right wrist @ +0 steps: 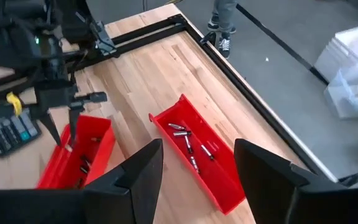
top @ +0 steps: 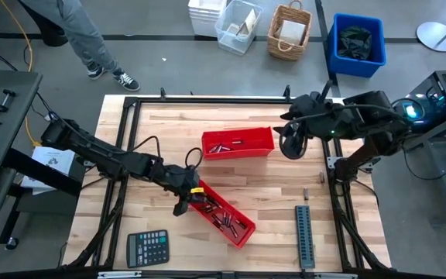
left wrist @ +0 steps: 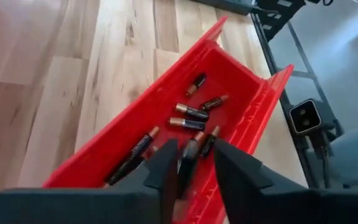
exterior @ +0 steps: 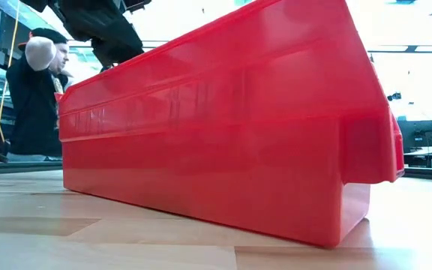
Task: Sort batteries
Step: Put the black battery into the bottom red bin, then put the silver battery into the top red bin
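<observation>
My left gripper hangs over the near red tray, at its ten o'clock end, fingers a little parted with one battery standing between them — whether I pinch it or have just let go, I cannot tell. Its long axis runs straight ahead, along the fingers. More batteries lie just beyond. My right gripper, half open and empty, waits beside the far red tray, at its three o'clock — the left is nearer.

The left pincer hangs over batteries scattered in a red tray (fingers slightly parted).
</observation>
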